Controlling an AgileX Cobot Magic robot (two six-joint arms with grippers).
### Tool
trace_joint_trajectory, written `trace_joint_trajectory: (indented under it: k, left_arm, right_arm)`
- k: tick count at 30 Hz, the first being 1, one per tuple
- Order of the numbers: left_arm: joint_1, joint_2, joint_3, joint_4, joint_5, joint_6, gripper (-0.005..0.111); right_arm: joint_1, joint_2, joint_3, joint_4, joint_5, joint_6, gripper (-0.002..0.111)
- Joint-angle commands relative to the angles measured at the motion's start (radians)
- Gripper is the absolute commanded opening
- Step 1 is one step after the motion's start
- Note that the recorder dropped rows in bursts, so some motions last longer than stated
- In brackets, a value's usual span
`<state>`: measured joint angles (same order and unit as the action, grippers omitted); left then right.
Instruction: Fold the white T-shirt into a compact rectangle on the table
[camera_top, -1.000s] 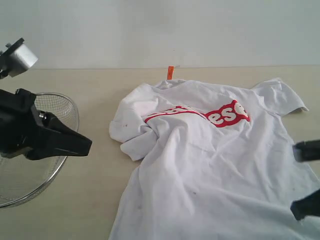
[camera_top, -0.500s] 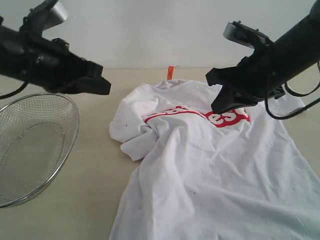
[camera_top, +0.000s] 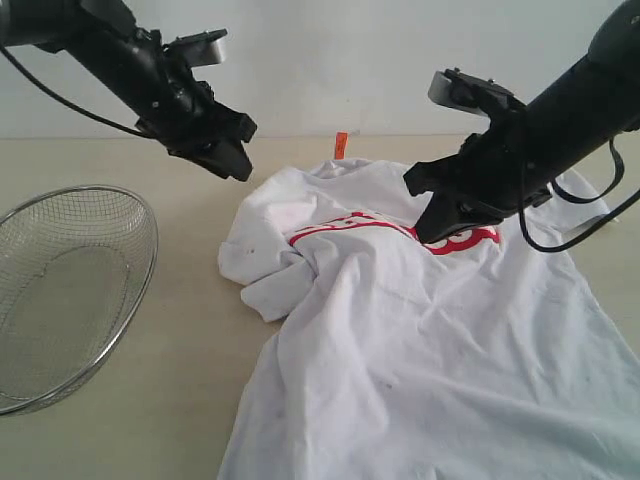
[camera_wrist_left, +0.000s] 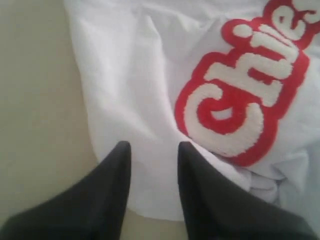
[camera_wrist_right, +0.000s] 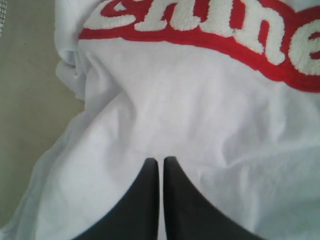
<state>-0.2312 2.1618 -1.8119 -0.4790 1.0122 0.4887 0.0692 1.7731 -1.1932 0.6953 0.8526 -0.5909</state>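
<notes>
1. White short-sleeved cotton T-shirt (camera_top: 420, 340): spread front-up and rumpled on the broad matte beige desk (camera_top: 190, 400), right of centre in the exterior view; sleeve on the left side bunched into folds; hem cut off by the lower frame edge.
2. Red band with white lettering (camera_top: 370, 225): across the chest, creased, partly hidden behind the right arm.
3. Small orange collar tag (camera_top: 341, 145): upright at the far edge of the collar.
4. Left gripper (camera_top: 238, 160): released, jaws apart with nothing between them; poised above the shirt's left-hand edge, near the first letters of the band.
5. Right gripper (camera_top: 430, 232): clenched, fingers all but touching, no cloth visible between them; tip over the chest beside the red band; contact with the cloth not discernible.
6. Round steel wire-mesh basket (camera_top: 100, 230): on the desk at the left, well apart from the shirt.
</notes>
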Motion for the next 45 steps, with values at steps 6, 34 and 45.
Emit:
trace_joint_trajectory:
  k: [6,34,45]
  left_arm:
    - [-0.023,0.186,-0.291,0.058,0.131,-0.058,0.028]
    - [-0.057,0.34,-0.34,0.17,0.099,-0.12,0.005]
    - [-0.057,0.406,-0.387,0.274,0.144,-0.138,0.005]
  right_arm:
    - [0.0,-0.006,-0.005,0.034,0.005,-0.021,0.0]
    - [0.0,-0.006,-0.005,0.044,0.019,-0.029,0.0]
    - [0.072,-0.006,-0.005,0.059,-0.006,-0.05,0.0]
